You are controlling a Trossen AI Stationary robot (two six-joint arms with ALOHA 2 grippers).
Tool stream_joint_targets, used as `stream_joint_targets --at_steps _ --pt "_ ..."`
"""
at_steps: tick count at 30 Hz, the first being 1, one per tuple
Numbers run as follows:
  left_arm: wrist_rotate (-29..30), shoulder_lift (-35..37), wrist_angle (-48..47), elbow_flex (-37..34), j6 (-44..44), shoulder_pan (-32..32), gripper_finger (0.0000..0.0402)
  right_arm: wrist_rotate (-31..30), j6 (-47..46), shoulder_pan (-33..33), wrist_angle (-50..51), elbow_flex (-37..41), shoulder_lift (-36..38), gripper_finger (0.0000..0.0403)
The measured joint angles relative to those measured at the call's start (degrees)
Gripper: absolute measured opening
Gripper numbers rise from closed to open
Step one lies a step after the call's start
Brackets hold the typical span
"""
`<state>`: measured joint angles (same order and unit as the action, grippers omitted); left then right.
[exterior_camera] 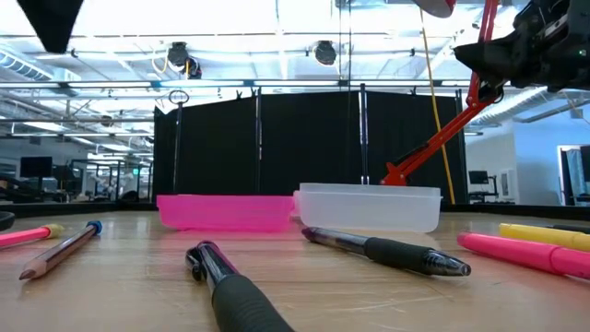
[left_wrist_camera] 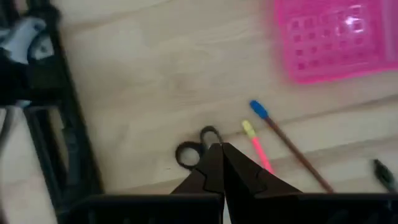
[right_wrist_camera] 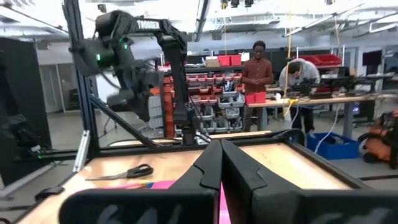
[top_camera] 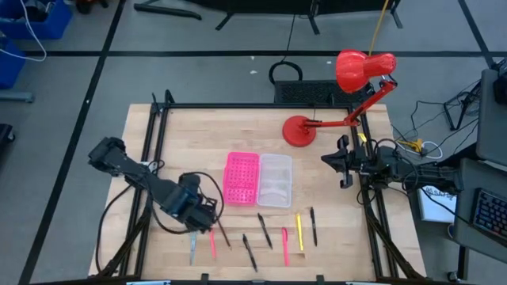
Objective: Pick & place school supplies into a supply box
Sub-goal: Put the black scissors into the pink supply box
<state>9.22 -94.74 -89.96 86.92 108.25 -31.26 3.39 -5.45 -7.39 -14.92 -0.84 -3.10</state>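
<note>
The left gripper [top_camera: 207, 215], jaws pressed together and empty, hangs over the scissors [top_camera: 192, 247] at the table's seven o'clock. Pens [top_camera: 264, 230] (pink, black, yellow) lie in a row along six o'clock. The supply box [top_camera: 258, 179] sits open at centre. The right gripper [top_camera: 338, 163], jaws likewise pressed together, waits at three o'clock beside the red lamp [top_camera: 348, 95].

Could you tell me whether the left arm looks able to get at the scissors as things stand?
Probably yes: the left end effector, shut, hangs right over the scissors on the table, with nothing lying between them. It would need to open first.
</note>
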Motion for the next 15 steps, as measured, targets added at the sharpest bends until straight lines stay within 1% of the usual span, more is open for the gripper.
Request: stream_joint_targets --at_steps 3,5,7,9,12,15 --pt "1.09 1.93 4.55 -1.95 -0.98 -1.42 0.0002 1.98 -1.37 -0.01 0.5 0.0 -0.13 0.0" --pt "2.26 4.39 6.58 -4.91 0.83 -3.32 0.0002 4.09 -1.38 -0.01 0.51 0.0 -0.23 0.0" --pt "2.31 7.23 7.59 -9.03 5.64 -4.76 0.0002 4.41 -1.41 0.02 0.59 0.0 -0.25 0.0" --pt "2.5 10.55 8.15 -14.68 12.7 -6.71 0.0002 4.35 -1.41 0.01 0.72 0.0 -0.25 0.0" --pt "2.1 15.12 16.21 -23.48 22.53 -8.72 0.0002 4.32 -1.24 -0.01 1.09 0.0 -0.32 0.0" --pt "0.37 16.52 23.83 -30.86 26.5 -8.9 0.0002 4.27 0.21 -0.01 0.93 0.0 -0.32 0.0"
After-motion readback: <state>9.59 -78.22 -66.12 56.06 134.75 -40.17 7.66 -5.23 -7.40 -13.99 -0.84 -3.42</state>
